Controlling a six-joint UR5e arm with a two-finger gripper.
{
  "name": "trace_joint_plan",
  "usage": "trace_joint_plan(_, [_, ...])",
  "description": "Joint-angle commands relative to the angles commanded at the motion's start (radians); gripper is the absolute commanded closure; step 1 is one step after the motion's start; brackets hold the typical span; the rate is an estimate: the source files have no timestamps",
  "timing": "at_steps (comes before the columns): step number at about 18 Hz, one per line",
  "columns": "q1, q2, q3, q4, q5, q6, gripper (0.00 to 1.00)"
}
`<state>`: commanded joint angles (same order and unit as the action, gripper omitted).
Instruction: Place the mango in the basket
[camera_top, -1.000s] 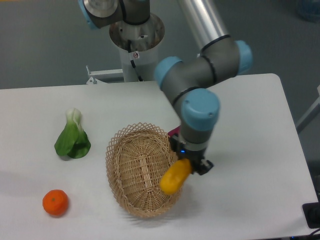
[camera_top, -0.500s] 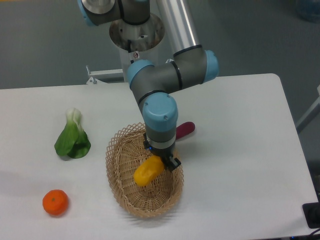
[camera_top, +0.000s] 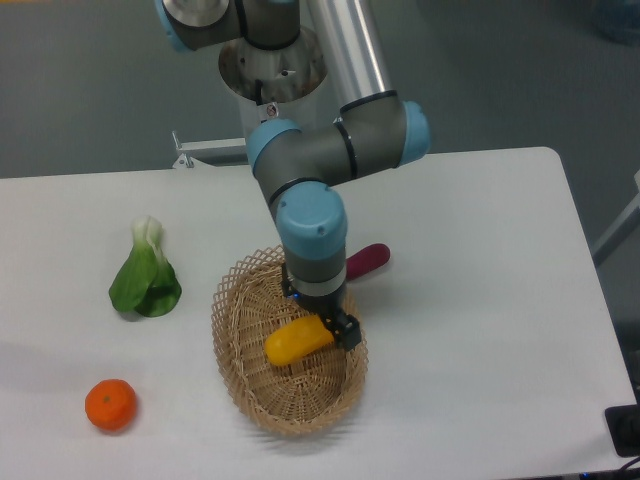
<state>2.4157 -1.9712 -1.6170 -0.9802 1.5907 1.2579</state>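
Note:
The yellow-orange mango (camera_top: 294, 341) is over the inside of the tan wicker basket (camera_top: 246, 385), near its middle right. My gripper (camera_top: 322, 327) comes straight down from the wrist and has opened on the mango at its right end. Whether the fruit touches the basket floor cannot be told. The arm hides the basket's far right rim.
A purple-red sweet potato (camera_top: 366, 261) lies just behind the basket, partly hidden by the wrist. A green bok choy (camera_top: 146, 272) sits at the left and a round tangerine (camera_top: 110, 405) at the front left. The robot base (camera_top: 272, 75) stands at the back.
The arm swung left from the basket's right rim to over its inside, carrying the mango. In the last half second it shifted slightly left and lower.

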Motion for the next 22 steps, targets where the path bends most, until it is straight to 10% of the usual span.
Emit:
trace_joint_plan(13, [0.295, -0.143, 0.313, -0.167, -0.031, 0.127, 0.00])
trace_joint_plan(22, [0.338, -0.233, 0.454, -0.221, -0.021, 0.206, 0.00])
